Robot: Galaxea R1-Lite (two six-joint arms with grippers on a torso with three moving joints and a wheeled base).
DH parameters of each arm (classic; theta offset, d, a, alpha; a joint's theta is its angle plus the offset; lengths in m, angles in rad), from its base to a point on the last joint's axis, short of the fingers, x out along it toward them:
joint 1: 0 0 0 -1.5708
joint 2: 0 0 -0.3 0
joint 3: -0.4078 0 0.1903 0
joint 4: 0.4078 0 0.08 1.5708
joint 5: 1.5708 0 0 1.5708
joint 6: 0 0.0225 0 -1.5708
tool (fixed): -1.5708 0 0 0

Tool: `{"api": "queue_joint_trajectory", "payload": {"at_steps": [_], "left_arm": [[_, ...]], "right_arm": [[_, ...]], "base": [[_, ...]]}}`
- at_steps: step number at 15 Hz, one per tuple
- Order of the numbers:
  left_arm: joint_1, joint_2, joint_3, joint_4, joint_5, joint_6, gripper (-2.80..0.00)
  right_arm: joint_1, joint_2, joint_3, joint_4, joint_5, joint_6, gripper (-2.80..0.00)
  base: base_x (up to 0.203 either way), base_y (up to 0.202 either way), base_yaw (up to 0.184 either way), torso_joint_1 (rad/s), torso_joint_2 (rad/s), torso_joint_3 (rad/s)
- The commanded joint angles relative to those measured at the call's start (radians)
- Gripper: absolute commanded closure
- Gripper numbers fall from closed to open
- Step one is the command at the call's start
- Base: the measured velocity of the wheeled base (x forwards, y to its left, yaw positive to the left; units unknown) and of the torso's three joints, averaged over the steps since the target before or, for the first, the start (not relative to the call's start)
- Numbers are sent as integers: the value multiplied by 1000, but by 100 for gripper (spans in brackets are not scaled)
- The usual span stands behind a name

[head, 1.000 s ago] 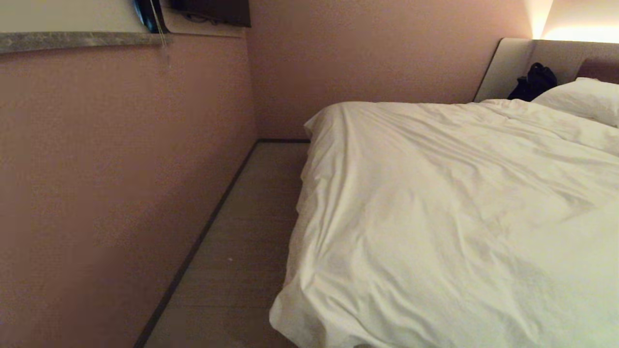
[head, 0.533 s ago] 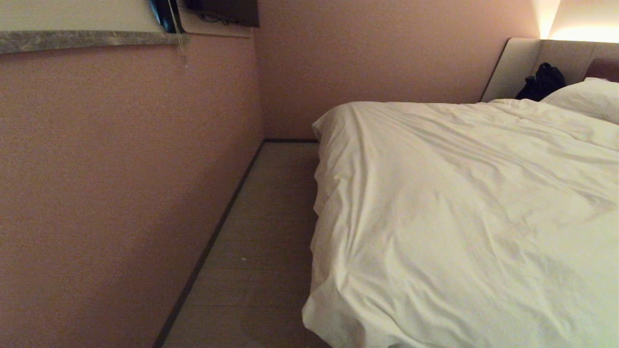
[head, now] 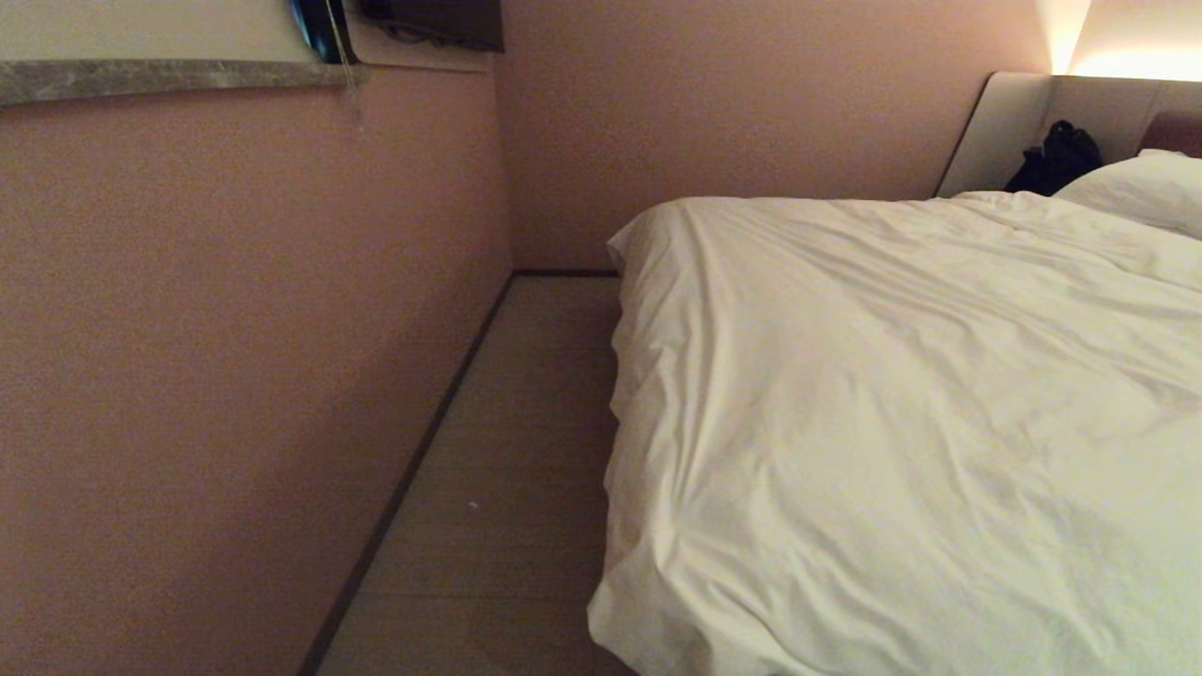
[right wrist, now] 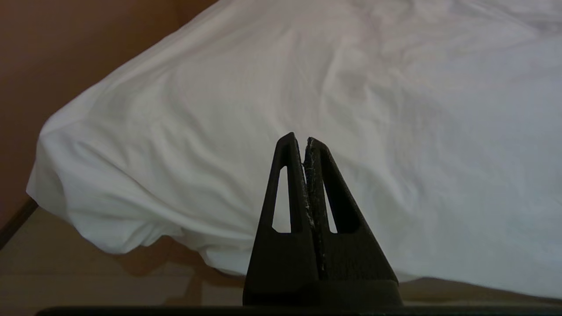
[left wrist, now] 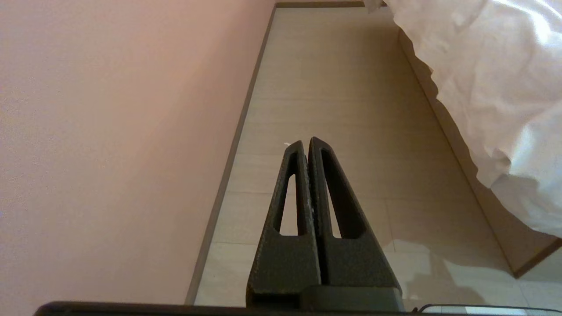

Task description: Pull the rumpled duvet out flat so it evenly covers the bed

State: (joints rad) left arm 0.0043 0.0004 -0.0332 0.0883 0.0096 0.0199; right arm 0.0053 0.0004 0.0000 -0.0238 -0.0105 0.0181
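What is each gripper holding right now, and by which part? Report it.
Nothing is held. The left gripper is shut on nothing above the floor; the right gripper is shut on nothing, short of the duvet.

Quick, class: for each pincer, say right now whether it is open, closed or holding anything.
Left pincer: closed, holding nothing, over the floor beside the bed.
Right pincer: closed, holding nothing, facing the duvet.
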Motion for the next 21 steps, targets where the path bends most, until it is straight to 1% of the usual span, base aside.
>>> {"api": "queue_joint_trajectory", "payload": {"at_steps": [1, 19, 21], "left_arm": [[0, 1, -1, -1, 0, 0, 0], [0, 1, -1, -1, 9, -6, 0], [0, 1, -1, -1, 9, -6, 0]], "right_arm": [[1, 0, 0, -1, 0, 0, 0], [1, 0, 0, -1, 0, 0, 0], [1, 0, 0, -1, 0, 0, 0]], "base": [[-85, 0, 4, 12, 2, 2], [-190, 0, 0, 2, 2, 3], [-100, 0, -1, -2, -1, 6]]}}
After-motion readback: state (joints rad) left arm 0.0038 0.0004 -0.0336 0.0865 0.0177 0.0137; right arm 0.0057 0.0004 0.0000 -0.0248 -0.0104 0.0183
